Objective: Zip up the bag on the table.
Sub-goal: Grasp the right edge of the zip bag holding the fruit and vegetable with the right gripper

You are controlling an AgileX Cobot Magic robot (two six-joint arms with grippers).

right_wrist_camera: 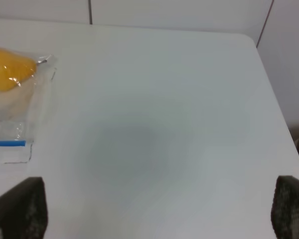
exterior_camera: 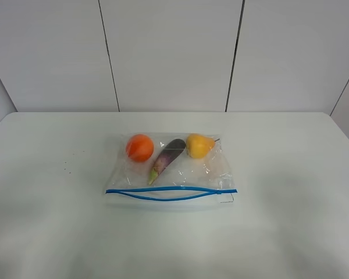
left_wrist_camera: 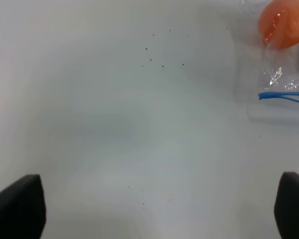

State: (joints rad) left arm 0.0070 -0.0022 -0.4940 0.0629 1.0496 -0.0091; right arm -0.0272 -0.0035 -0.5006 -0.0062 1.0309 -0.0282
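Pale wall panels (exterior_camera: 168,52) stand at the back, split by dark vertical seams (exterior_camera: 108,55), with tiny dark specks (left_wrist_camera: 150,59) scattered lower down

Robot parts on my screens, wrist cameras only.

Item 1, left gripper (left_wrist_camera: 155,211): I see just the tips of two fingers (left_wrist_camera: 17,208). They are matte black, blocky, with softly rounded corners and plain faces.

Item 2, right gripper (right_wrist_camera: 154,211): two fingers (right_wrist_camera: 19,209) of the same blocky outline, dark charcoal, with a finely speckled, grainy surface.
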